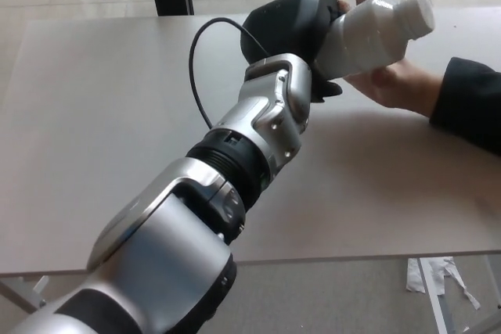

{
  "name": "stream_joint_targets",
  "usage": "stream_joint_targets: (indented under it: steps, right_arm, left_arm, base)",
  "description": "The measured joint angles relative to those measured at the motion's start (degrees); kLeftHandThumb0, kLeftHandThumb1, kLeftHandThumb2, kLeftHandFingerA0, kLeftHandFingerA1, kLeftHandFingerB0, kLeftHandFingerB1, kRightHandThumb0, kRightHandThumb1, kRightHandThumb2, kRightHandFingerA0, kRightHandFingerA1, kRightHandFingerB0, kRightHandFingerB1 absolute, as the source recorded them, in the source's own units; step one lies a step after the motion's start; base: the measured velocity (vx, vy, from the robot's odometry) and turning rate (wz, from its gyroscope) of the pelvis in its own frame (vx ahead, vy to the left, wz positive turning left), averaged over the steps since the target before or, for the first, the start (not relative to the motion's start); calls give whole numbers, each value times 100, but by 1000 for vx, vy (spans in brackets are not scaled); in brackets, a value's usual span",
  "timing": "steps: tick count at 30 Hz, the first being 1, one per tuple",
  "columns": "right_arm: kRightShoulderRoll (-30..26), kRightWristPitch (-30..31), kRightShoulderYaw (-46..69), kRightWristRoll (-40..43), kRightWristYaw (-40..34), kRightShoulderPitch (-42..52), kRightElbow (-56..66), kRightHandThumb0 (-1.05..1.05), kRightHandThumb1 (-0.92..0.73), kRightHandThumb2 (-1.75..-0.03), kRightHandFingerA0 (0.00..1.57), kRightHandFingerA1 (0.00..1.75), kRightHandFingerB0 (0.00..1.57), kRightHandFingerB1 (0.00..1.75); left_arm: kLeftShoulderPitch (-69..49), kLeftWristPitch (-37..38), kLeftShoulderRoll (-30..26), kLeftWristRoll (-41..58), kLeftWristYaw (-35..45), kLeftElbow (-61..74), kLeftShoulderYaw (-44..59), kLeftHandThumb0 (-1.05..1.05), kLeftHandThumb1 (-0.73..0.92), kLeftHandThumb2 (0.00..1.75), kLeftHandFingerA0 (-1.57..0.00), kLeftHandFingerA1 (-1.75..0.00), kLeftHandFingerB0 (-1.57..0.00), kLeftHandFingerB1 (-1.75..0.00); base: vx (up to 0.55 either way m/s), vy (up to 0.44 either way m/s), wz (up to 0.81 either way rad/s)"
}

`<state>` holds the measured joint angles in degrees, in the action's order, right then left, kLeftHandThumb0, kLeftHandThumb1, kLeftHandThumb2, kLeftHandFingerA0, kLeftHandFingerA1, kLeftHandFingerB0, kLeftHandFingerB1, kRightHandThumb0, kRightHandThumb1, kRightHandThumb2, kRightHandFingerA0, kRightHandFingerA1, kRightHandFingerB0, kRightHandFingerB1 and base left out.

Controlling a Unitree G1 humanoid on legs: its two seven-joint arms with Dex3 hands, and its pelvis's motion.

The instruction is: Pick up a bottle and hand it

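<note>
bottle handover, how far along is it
The pick-up looks done: the left hand is shut on the white bottle and holds it tilted above the table. In hand is the pass itself: the bottle sits over the person's open hand, whose fingers rise behind it. Left to do: the person has to close on it and the robot has to let go.

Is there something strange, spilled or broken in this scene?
Nothing stands out. The left robot hand holds a white bottle tilted on its side over a person's open hand, as suits a handover. The cap looks on, and nothing is spilled on the table.
</note>
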<state>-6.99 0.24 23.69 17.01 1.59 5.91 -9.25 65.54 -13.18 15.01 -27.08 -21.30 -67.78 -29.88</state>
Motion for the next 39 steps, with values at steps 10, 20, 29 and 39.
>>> stream_joint_targets:
  steps: [10, 20, 29, 39]
  right_arm:
    - [9, 51, -14, 17, -3, -1, 30, -101, -39, -102, 56, 113, 54, 96]
    - [39, 68, -52, 6, -35, 2, 76, -104, -9, -93, 62, 112, 46, 91]
    - [105, 73, -55, -15, -111, -7, 86, -105, -55, -62, 55, 128, 57, 107]
    - [120, 78, -52, -53, -167, -12, 98, -105, -30, -99, 65, 116, 51, 95]
  left_arm:
    - [46, -229, 6, -152, 192, -5, -244, -16, 57, 57, -79, -119, -73, -66]
    - [108, -524, 16, -207, 350, 40, -274, -16, 56, 59, -80, -142, -69, -69]
    - [126, -803, 35, -206, 560, 11, -271, -22, 61, 61, -73, -147, -33, -60]
    - [197, -1357, 41, -199, 1318, -233, -328, -73, 61, 59, 0, 0, 0, 0]
  base:
    - [0, 0, 0]
    - [0, 0, 0]
    - [0, 0, 0]
    - [0, 0, 0]
